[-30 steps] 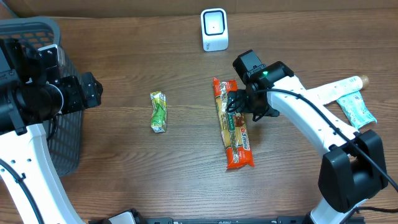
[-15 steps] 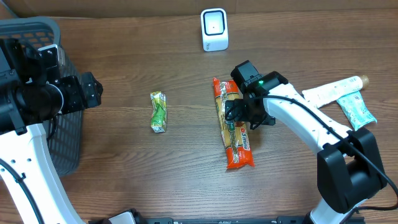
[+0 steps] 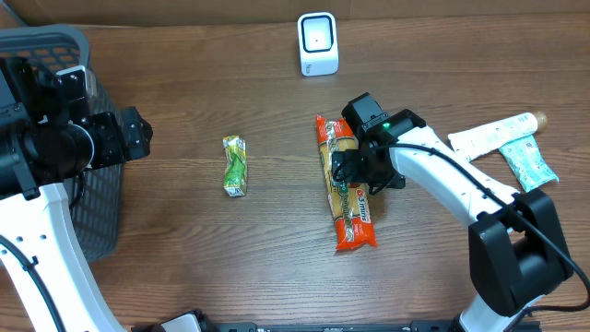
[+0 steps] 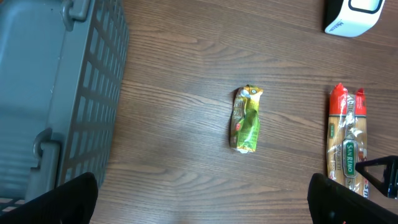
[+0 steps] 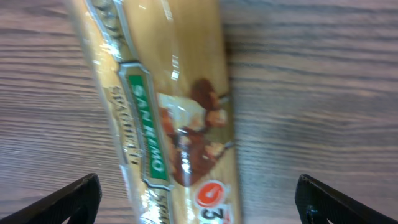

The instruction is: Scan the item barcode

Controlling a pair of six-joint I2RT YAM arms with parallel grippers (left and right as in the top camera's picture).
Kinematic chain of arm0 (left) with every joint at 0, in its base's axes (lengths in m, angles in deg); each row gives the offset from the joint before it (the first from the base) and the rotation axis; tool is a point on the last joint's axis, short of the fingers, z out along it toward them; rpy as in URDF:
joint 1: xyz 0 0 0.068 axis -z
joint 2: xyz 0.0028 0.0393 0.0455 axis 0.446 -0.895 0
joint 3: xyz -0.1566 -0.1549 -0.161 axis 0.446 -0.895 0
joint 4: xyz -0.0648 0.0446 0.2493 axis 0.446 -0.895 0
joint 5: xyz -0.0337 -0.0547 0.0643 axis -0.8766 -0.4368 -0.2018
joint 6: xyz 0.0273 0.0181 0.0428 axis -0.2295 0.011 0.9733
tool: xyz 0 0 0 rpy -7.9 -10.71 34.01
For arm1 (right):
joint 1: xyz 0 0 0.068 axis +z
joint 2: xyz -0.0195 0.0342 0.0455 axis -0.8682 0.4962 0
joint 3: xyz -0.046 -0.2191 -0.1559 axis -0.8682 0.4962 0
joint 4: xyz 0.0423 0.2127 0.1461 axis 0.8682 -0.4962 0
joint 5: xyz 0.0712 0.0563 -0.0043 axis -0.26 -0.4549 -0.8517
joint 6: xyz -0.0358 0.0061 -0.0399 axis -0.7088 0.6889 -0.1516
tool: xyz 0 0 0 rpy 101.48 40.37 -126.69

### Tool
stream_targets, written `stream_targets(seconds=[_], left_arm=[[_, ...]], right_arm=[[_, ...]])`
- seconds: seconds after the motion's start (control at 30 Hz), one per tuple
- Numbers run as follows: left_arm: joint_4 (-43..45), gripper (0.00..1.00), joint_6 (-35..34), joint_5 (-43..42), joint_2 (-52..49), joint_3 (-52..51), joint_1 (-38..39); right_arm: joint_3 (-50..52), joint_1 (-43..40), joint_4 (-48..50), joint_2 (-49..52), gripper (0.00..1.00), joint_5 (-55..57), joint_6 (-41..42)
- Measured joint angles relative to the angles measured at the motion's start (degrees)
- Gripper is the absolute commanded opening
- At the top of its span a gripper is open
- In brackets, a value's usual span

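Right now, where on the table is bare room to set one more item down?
Bare wood lies between the green packet and the spaghetti pack, and along the near edge below both. Crowded: the right arm hangs over the spaghetti, and the tube and teal sachet lie at the right edge.

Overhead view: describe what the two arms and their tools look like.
Both arms have smooth white tubular links joined by boxy black joint housings. The right arm carries a thin black cable along its link and a small green light near the wrist. The left arm shows a black cable too. The right tool and left tool are black.
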Motion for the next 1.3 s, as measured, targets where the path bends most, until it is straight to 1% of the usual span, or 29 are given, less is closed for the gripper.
stream_targets(seconds=[0.27,0.47,0.57,0.63,0.77,0.93,1.03,1.07,1.1,1.17,1.2,1.23,1.3], left_arm=[[0.00,1.00,0.00,0.00,0.00,0.00,0.00],[0.00,1.00,0.00,0.00,0.00,0.00,0.00],[0.00,1.00,0.00,0.00,0.00,0.00,0.00],[0.00,1.00,0.00,0.00,0.00,0.00,0.00],[0.00,0.99,0.00,0.00,0.00,0.00,0.00],[0.00,1.00,0.00,0.00,0.00,0.00,0.00],[0.00,1.00,0.00,0.00,0.00,0.00,0.00],[0.00,1.00,0.00,0.00,0.00,0.00,0.00],[0.00,1.00,0.00,0.00,0.00,0.00,0.00],[0.00,0.99,0.00,0.00,0.00,0.00,0.00],[0.00,1.00,0.00,0.00,0.00,0.00,0.00],[0.00,1.00,0.00,0.02,0.00,0.00,0.00],[0.00,0.99,0.00,0.00,0.00,0.00,0.00]], right_arm=[[0.83,3.04,4.44,0.00,1.00,0.07,-0.04],[6.49,3.41,8.48,0.02,1.00,2.27,-0.02],[8.31,3.41,8.98,0.11,1.00,2.49,-0.04],[8.50,3.43,9.75,0.24,1.00,2.25,-0.02],[8.52,4.26,14.84,0.72,1.00,0.07,-1.09],[8.52,5.99,16.00,3.06,1.00,0.39,-0.79],[8.24,5.62,16.04,3.21,1.00,0.31,1.40],[8.24,5.18,15.98,3.21,0.99,0.35,2.27],[8.22,4.81,16.00,3.21,0.94,0.35,2.99],[8.22,3.87,16.04,3.32,0.82,0.33,4.07],[8.20,3.54,16.06,3.43,0.77,0.37,4.46],[8.15,3.26,16.24,3.56,0.74,0.33,4.92],[8.13,3.10,16.59,3.65,0.73,0.24,5.81]])
